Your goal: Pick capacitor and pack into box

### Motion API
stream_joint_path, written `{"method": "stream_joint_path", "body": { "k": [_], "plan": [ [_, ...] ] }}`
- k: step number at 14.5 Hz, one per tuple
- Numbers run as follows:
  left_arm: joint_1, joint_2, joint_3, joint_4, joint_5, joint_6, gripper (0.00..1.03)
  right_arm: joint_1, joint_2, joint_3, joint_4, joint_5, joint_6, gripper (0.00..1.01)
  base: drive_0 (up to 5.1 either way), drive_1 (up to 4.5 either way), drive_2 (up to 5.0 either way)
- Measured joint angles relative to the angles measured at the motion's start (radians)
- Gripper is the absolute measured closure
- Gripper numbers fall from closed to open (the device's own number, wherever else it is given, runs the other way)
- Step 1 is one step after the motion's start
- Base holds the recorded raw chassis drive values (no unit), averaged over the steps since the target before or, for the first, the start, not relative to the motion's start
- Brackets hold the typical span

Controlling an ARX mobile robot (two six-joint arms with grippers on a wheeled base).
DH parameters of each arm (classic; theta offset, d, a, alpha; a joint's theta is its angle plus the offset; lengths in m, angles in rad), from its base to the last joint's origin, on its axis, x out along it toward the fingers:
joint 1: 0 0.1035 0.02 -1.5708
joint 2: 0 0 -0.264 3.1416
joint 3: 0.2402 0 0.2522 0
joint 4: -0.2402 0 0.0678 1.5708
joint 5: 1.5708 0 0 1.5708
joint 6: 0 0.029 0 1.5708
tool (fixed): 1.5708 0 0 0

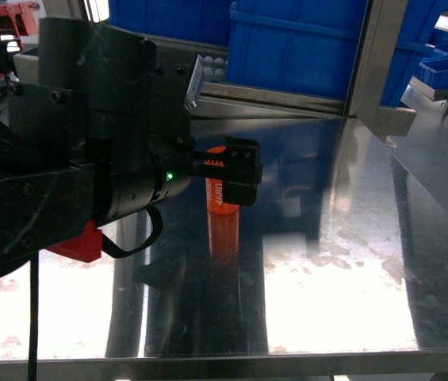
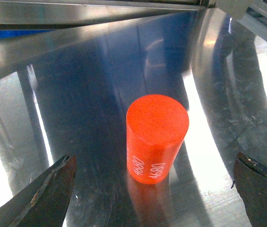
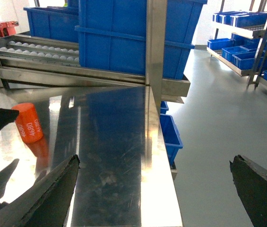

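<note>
Approaching: I have the left end effector (image 2: pixel 154 198) lined up on the capacitor (image 2: pixel 156 137), jaws spread wide, one finger either side, neither touching.
Capacitor: orange cylinder, upright on the worktop (image 2: pixel 100 94), just ahead of and between the left fingers; standing alone, so I judge a side pinch suits it.
Why open: I reckon the wide gap gives clearance to slide around the body before closing.
Right end effector (image 3: pixel 154 189): jaws apart, empty, well off to the capacitor's far side, near the worktop edge.
Box: blue ones in view beyond the worktop.
Surface: polished steel, reflective, glare patches.
Room: blue bins (image 3: pixel 124 33) on a roller rack beyond; grey floor (image 3: pixel 218 118), shelving.
</note>
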Motion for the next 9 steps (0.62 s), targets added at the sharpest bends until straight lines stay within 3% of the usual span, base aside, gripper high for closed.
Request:
{"method": "stream_joint_path", "body": {
  "k": [4,9],
  "plan": [
    [-0.003,0.177,0.141,-0.001,-0.059,-0.009,0.05,0.000,0.000,0.000,0.000,0.000,0.000,0.03,0.0,0.00,0.0],
    [-0.002,0.332,0.328,-0.051,-0.052,-0.025,0.05,0.000,0.000,0.000,0.000,0.000,0.000,0.03,0.0,0.00,0.0]
  ]
}}
